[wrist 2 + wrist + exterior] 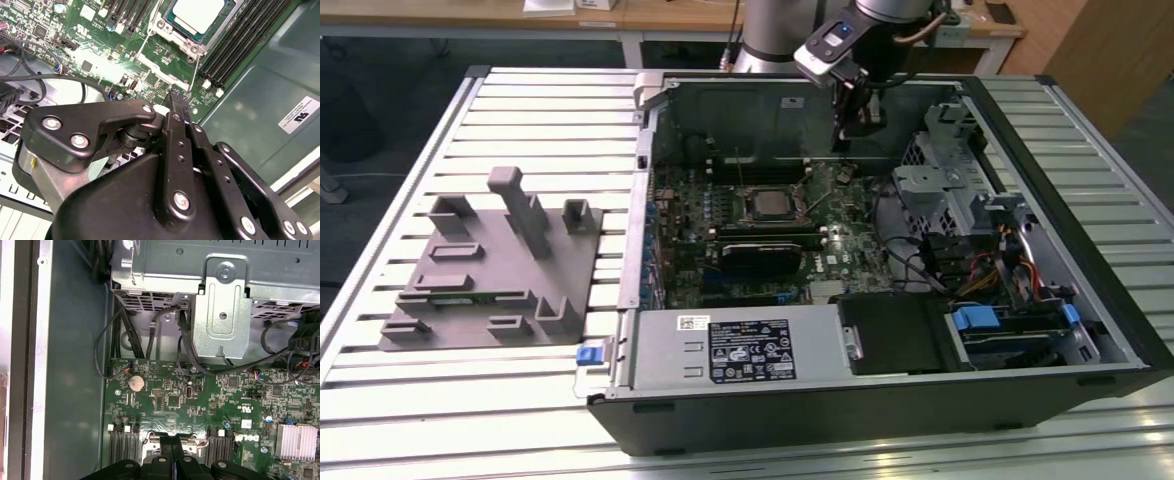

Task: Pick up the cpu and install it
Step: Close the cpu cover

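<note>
One cpu [197,12] in socket [186,44], partly cut off in second wrist view — jaws closed, nothing between, above motherboard [95,55].

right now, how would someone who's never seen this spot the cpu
Start at the open computer case lying on the slatted table and find the green motherboard on its floor. Near the board's middle sits a metal socket frame; the cpu is the pale silvery flat square inside it, unlike the long dark memory slots flanking it.
</note>
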Available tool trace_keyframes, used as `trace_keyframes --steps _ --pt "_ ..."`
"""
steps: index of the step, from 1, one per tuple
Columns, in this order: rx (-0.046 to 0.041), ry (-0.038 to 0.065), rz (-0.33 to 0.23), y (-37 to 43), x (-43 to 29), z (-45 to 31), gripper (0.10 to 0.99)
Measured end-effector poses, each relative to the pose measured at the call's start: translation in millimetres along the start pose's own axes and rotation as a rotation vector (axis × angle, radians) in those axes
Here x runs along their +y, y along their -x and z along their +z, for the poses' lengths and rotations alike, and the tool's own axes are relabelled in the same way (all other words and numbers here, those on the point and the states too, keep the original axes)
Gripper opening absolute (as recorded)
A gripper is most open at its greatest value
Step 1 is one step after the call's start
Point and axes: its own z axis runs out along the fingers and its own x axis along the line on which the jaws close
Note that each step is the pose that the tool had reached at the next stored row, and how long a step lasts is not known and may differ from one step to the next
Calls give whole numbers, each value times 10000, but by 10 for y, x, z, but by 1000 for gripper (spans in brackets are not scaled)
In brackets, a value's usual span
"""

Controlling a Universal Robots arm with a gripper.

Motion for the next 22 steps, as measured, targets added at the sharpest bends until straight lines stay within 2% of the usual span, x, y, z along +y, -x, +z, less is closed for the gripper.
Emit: trace_keyframes --steps 22 --pt "3 -62 0 -1 -3 -52 106"
